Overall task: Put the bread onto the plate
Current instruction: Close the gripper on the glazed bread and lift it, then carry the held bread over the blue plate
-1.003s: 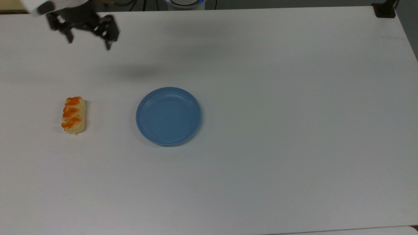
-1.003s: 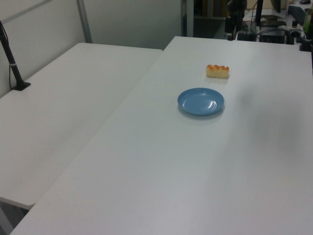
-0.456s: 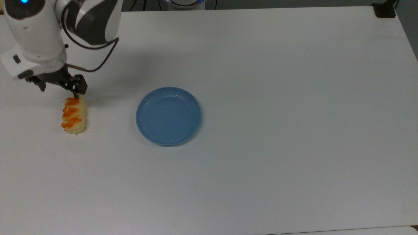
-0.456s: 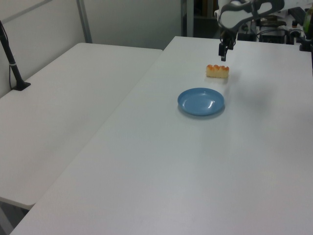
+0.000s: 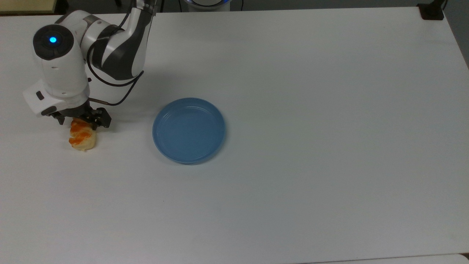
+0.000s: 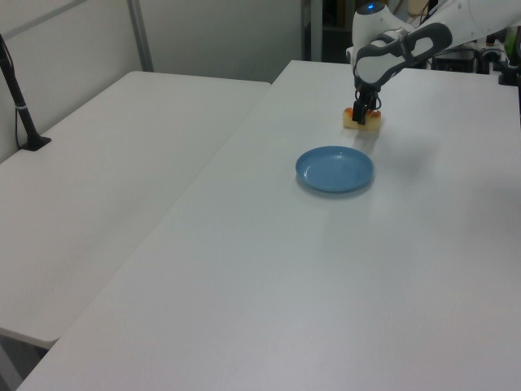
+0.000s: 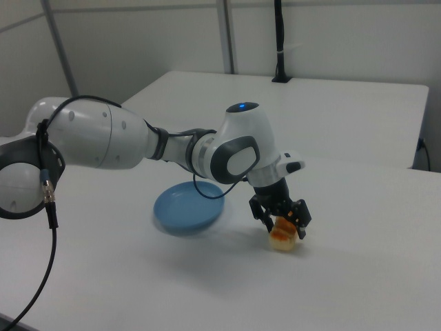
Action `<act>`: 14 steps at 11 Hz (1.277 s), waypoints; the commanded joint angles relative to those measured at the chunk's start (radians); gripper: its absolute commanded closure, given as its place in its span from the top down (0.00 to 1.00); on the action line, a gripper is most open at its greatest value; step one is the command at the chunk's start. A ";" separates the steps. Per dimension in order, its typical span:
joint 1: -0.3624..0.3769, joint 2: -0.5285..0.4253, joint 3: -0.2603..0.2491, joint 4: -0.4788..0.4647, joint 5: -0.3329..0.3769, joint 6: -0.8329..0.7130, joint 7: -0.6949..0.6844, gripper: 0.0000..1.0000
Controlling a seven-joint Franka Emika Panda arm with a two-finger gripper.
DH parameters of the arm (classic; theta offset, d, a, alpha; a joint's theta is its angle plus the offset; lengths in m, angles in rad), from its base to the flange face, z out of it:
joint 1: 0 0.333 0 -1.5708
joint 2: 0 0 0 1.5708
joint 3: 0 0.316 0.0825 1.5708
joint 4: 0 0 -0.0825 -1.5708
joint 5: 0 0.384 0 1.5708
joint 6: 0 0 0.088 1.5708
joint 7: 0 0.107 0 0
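With its fingers spread to either side of the roll, the gripper (image 5: 83, 120) sits low over the middle of the bread (image 5: 82, 137), jaws apart and not yet pinching, so nothing is held. In the right view the gripper (image 7: 281, 219) straddles the bread (image 7: 284, 234), one dark finger on each long side, the glazed top showing between them. From the left view, gripper (image 6: 363, 110) and bread (image 6: 362, 120) overlap, and I can't tell whether the pads touch the crust.

Judging the step: this is the grasp itself, and the task is barely begun. The bread lies on the table (image 5: 311, 91), well apart from the plate (image 5: 189, 130), off to the plate's left in the top view. The plate is bare.

To do this well, I'd say settle a touch lower so the pads meet the pale sides rather than the ridged top, then close gently; the roll looks soft and may squash or tip. The grip looks about centred along the roll, though the ends might droop on the lift. Raise it clear before crossing to the plate.
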 commanded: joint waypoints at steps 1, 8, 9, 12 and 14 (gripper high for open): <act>0.009 0.011 -0.003 -0.004 0.028 0.045 0.005 0.43; 0.225 -0.136 -0.038 0.003 0.094 -0.169 0.064 0.34; 0.286 -0.164 -0.039 0.002 0.091 -0.238 0.091 0.34; 0.452 -0.155 -0.040 -0.004 0.074 -0.283 0.224 0.36; 0.473 -0.129 -0.040 -0.007 0.065 -0.282 0.232 0.39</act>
